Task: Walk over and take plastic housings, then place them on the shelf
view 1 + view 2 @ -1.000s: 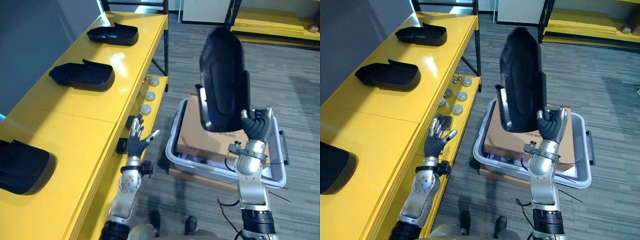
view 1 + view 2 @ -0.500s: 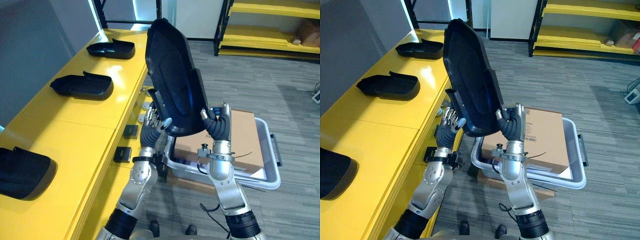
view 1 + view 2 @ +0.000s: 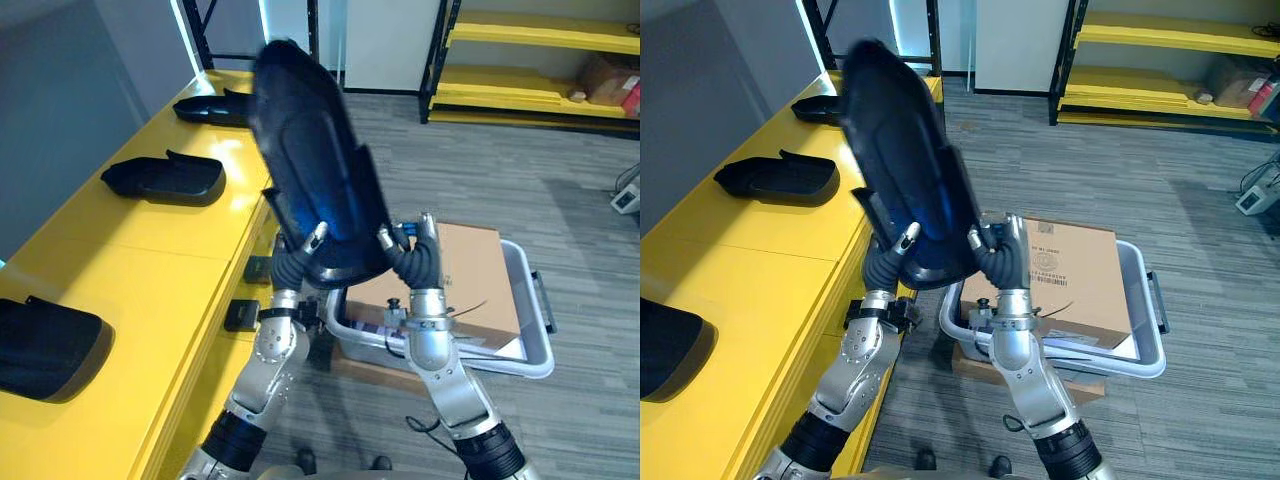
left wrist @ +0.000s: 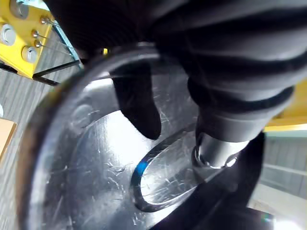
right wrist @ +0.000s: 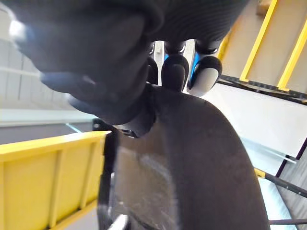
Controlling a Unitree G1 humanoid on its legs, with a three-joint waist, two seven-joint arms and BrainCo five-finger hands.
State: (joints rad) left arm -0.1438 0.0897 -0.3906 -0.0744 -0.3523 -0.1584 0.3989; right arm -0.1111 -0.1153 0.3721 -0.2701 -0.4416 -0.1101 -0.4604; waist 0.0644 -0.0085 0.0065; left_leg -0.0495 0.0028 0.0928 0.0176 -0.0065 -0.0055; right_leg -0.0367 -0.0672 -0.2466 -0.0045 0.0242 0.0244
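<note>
My right hand (image 3: pixel 412 262): fingers curled round lower edge of housing (image 3: pixel 315 190) | my left hand (image 3: pixel 290 268): pinching same edge | housing: upright, leaning toward yellow shelf (image 3: pixel 150 250)

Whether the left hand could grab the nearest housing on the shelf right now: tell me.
Probably not: left hand and right hand both grip the raised housing, so it isn't free.

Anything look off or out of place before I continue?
Nothing looks spilled or damaged. The held housing stands steeply on end, gripped at its lower edge by the left hand and right hand, its top leaning toward the yellow shelf. Three shelf housings lie flat in a row.
</note>
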